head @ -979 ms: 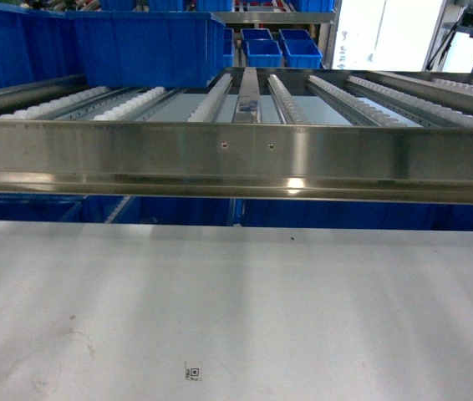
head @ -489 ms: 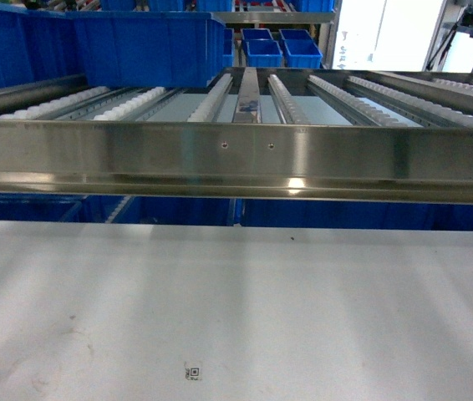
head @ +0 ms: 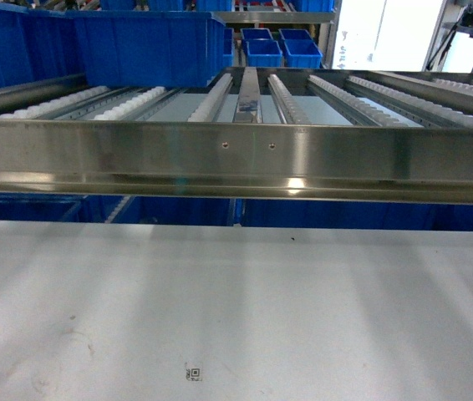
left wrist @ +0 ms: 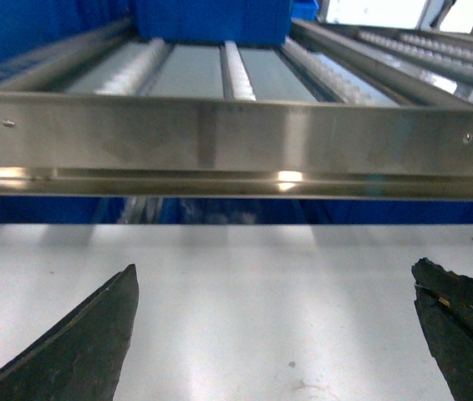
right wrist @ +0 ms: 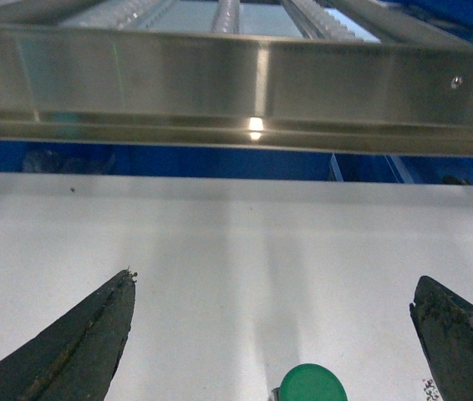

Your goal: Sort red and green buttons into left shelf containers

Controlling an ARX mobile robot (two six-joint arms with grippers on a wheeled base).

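Green button [right wrist: 310, 384]: its round cap shows at the bottom edge of my right wrist view, resting on the white table [right wrist: 236, 251], between the fingers of the right gripper [right wrist: 274, 334] and nearer the right one. No red button is visible in any view. Right jaws stand wide, holding nothing. Left gripper [left wrist: 274, 334]: jaws likewise wide and empty above bare table. Neither gripper appears in the head view. Blue bins [head: 144, 46]: they stand at upper left on the roller shelf [head: 236, 154], behind its steel front rail and well apart from the button. I judge the step to be the approach before the first pick. The next move calls for me to lower the right gripper, centre the cap between the fingers, then close.
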